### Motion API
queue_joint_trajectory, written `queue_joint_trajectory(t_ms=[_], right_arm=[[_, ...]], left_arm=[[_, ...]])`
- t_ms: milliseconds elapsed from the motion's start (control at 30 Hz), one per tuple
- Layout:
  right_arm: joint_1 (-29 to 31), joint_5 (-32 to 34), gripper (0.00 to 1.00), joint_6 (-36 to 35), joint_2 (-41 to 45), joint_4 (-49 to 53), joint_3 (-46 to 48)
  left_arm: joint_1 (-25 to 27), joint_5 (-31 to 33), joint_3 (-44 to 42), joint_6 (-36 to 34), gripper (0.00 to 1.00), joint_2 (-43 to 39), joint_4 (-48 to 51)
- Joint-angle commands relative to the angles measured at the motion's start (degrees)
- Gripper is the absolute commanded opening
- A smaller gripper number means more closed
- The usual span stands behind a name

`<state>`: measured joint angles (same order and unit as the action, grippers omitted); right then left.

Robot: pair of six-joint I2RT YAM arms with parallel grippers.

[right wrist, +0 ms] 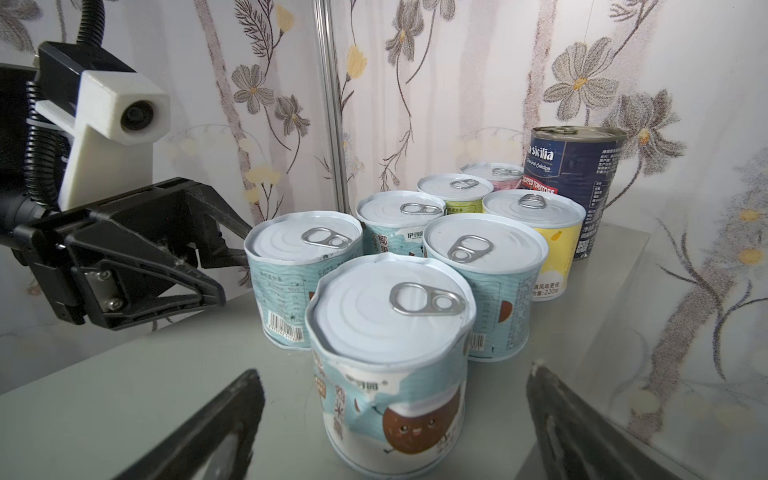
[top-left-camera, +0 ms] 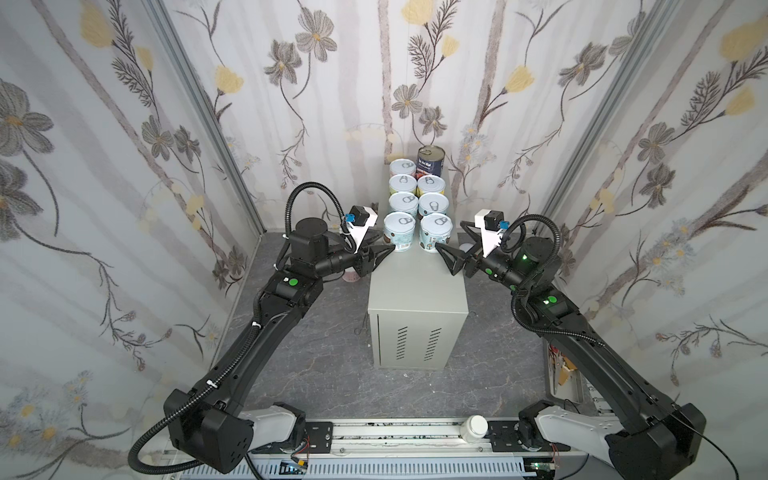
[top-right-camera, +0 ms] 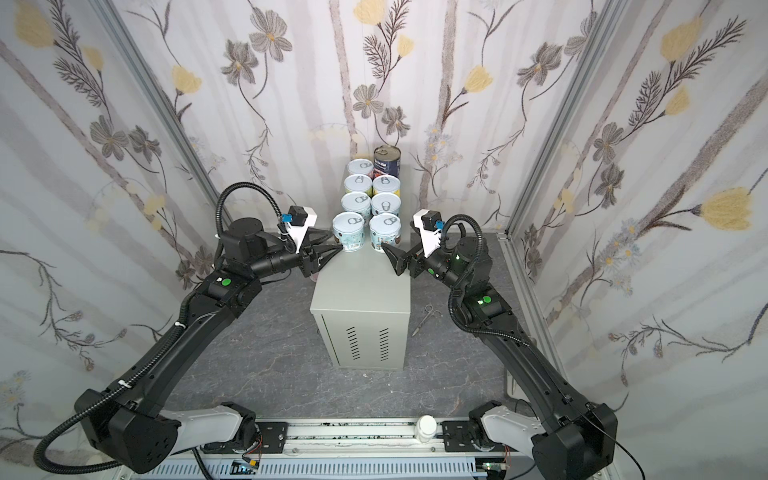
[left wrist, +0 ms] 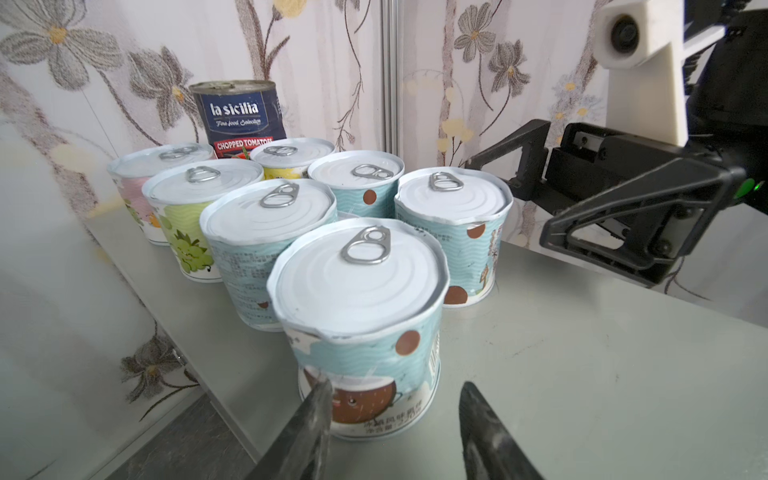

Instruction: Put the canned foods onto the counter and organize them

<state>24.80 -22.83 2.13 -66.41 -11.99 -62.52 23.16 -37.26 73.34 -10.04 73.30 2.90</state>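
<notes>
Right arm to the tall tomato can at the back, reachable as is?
Probably yes: the tomato can ends the right-side column, outer flank bare, taller than the short cans; the open right gripper can pass alongside them.

Seven short cans and a taller tomato can stand paired atop the grey counter.

cans block the far half of the counter; its near half lies bare.
</notes>
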Motion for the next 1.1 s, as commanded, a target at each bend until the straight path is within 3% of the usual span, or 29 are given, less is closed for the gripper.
queue_joint_trajectory(t_ms=[0,1067], right_arm=[[0.0,-0.9,0.99,0.1,-0.1,-2.8,-0.3],[0.3,0.6,0.81,-0.4,-3.2,-1.7,-1.6]], left_arm=[[0.0,-0.5,0.2,0.5,0.49,0.3,-2.6],[0.2,-1.5,2.8,1.1,0.48,2.5,-1.6]])
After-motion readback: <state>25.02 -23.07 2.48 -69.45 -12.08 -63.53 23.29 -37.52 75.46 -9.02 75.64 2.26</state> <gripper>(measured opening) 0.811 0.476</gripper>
